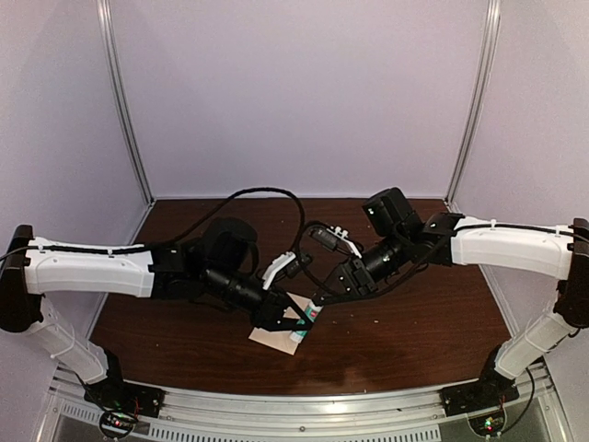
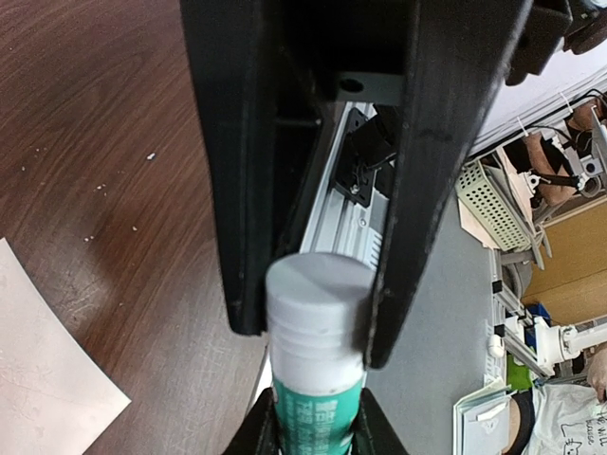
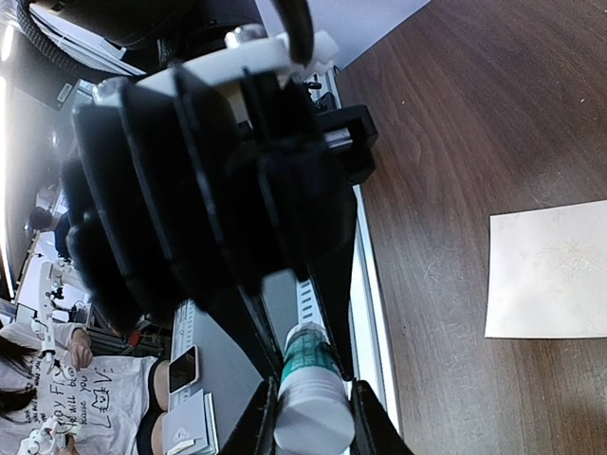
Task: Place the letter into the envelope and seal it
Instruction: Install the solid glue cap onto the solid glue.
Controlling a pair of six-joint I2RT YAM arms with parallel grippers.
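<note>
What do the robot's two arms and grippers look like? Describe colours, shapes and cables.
Left arm and right arm match: long white casings, black joints and wrists. Black cables loop from the wrists. The left gripper and right gripper are black, each with two tapering fingers.

The bottom edge crops the glue stick.

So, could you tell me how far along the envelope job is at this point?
Done: only one flat beige piece lies on the table, likely the envelope with the letter inside, though I can't confirm. In hand: the left gripper grips the glue stick by its green body, the right gripper by its white cap, probably uncapping. Left: glue the flap and seal.
</note>
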